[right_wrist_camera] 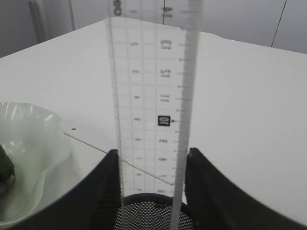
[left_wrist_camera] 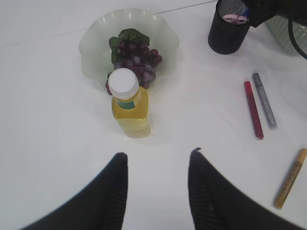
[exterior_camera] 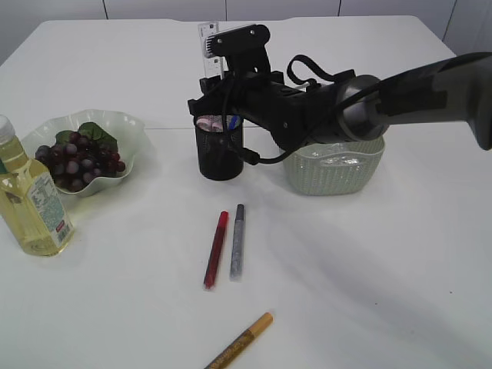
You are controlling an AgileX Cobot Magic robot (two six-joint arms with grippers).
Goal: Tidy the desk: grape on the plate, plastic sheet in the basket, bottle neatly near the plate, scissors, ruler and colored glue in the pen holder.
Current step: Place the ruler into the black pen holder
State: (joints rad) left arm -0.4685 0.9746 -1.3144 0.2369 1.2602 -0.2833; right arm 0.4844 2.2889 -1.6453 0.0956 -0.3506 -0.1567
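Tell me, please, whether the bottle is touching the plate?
Cannot tell. In the left wrist view the bottle overlaps the plate rim; the exterior view shows them close, without a plain gap.

The exterior view looks down at a slant from about chest height across the white desk, facing the far edge. It takes in the plate at left, the pen holder in the middle and the basket at right.

The left wrist view hangs high above the desk's left part, looking down at a slant past its own jaws. It shares the plate, the bottle and the pen holder with the exterior view.

The right wrist view sits low and very close, just above the pen holder, facing along the desk toward the far wall, with the upright ruler filling its middle.
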